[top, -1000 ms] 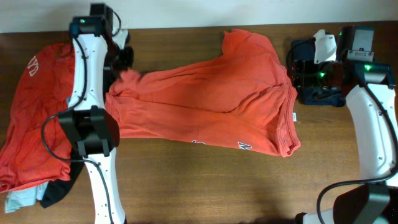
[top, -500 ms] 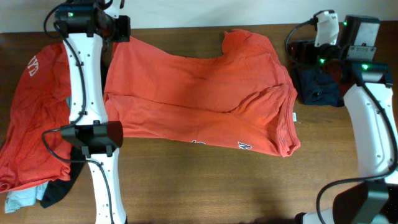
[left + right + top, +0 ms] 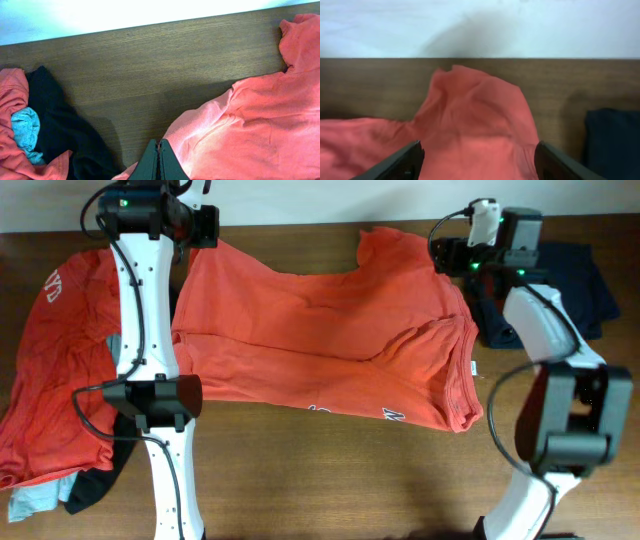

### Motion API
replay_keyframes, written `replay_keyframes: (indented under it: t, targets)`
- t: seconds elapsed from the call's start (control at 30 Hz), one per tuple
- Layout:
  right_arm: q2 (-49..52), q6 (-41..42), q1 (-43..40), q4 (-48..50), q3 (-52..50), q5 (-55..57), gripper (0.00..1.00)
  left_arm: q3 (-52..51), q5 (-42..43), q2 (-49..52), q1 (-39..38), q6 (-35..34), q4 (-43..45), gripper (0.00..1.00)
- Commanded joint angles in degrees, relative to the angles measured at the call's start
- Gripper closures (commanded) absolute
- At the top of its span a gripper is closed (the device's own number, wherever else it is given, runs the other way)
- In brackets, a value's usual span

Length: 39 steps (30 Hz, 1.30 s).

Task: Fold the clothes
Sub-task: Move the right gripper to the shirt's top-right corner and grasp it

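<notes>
A large orange-red T-shirt [image 3: 330,330] lies spread across the middle of the table, with white lettering at its front edge [image 3: 392,415]. My left gripper [image 3: 205,225] is at the shirt's back left corner. In the left wrist view its jaws [image 3: 159,150] are shut, with the shirt's edge [image 3: 250,130] bunched around them. My right gripper [image 3: 447,255] hovers over the shirt's back right sleeve. In the right wrist view its fingers [image 3: 477,160] are wide open and empty above the orange cloth [image 3: 475,110].
A pile at the left holds another orange-red shirt [image 3: 50,360], a black piece [image 3: 95,485] and a pale grey-blue piece [image 3: 35,500]. A navy garment [image 3: 570,280] lies at the back right. The table's back edge and white wall are close behind both grippers.
My left gripper has lifted the shirt's bunched left corner well above the table, stretching that side out. My right arm has swung left from the navy garment to over the shirt's sleeve.
</notes>
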Motion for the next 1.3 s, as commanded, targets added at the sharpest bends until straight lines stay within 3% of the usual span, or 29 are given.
replay_keyframes:
  t: [0.0, 0.47, 0.7, 1.27]
  targets:
    - [4.6, 2.2, 1.1, 2.6, 3.4, -0.9, 0.25, -0.1, 0.4, -0.3, 0.3, 0.2, -0.1, 0.99]
    - [22.8, 4.2, 2.7, 10.2, 20.1, 4.1, 0.25, -2.4, -2.2, -0.3, -0.4, 0.1, -0.6, 0.99]
    - [24.7, 5.2, 2.7, 15.0, 20.7, 5.6, 0.25, -2.4, -2.2, -0.3, -0.4, 0.1, -0.5, 0.99]
    - [27.9, 5.2, 3.0, 15.9, 20.7, 6.9, 0.31, -2.4, -3.5, -0.3, -1.4, 0.1, -0.3, 0.99]
